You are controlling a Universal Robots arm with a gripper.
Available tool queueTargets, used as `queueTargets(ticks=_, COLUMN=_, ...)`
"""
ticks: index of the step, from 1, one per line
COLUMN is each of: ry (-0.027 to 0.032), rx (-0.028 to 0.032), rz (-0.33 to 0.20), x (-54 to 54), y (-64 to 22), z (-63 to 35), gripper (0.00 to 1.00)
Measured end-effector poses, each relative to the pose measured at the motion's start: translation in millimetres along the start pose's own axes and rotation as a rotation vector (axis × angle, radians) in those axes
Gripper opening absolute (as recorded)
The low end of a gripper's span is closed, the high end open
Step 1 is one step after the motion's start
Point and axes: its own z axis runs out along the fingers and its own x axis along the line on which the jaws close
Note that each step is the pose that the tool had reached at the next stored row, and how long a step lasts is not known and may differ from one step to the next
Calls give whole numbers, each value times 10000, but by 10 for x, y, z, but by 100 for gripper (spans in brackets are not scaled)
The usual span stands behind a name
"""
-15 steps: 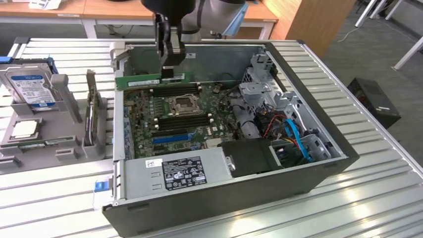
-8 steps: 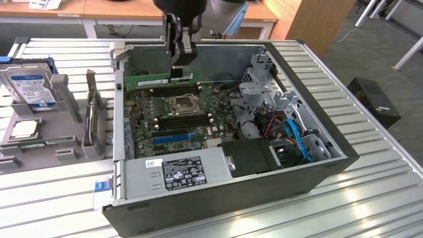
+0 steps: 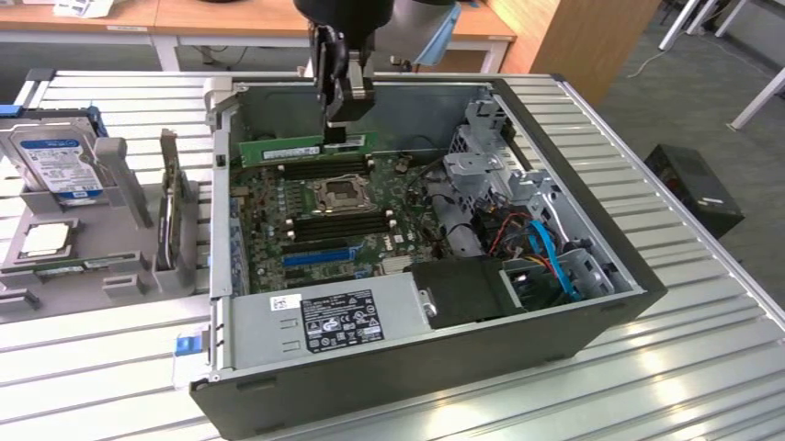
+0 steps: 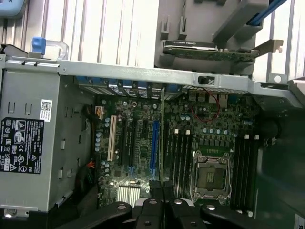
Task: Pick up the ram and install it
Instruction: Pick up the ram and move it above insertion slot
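1. Exterior view: my tool (image 3: 345,124) was closed narrow on the ram (image 3: 301,150), gripping its top edge near the end on the exterior view's right.
2. The ram hung level, long edge down, inside the open PC case (image 3: 429,377), just above the black memory slots (image 3: 322,170) on the far side of the CPU socket (image 3: 337,193). Couldn't tell if it touched a slot.
3. The case lay on its side on the slatted counter (image 3: 687,386), with the power supply (image 3: 337,317) at the near end. The blue expansion slot (image 3: 322,253) sat between the supply and the socket.
4. A hard drive (image 3: 55,161) stood in a grey holder (image 3: 129,184) on the exterior view's left, apart from the case.
5. Wrist view: the ram (image 4: 163,143) showed edge-on as a thin line running out from my tool (image 4: 163,191). It sat over the motherboard (image 4: 205,124), between the blue expansion slot (image 4: 154,145) and the black memory slots (image 4: 178,152) beside the CPU socket (image 4: 209,176).
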Motion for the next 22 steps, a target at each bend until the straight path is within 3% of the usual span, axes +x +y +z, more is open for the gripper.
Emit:
queueTargets(ticks=17, ry=-9, rx=5, rz=398, x=4, y=-59, z=-1, gripper=12)
queueTargets(ticks=22, ry=-12, rx=-59, rz=402, x=9, y=-137, z=-3, gripper=12)
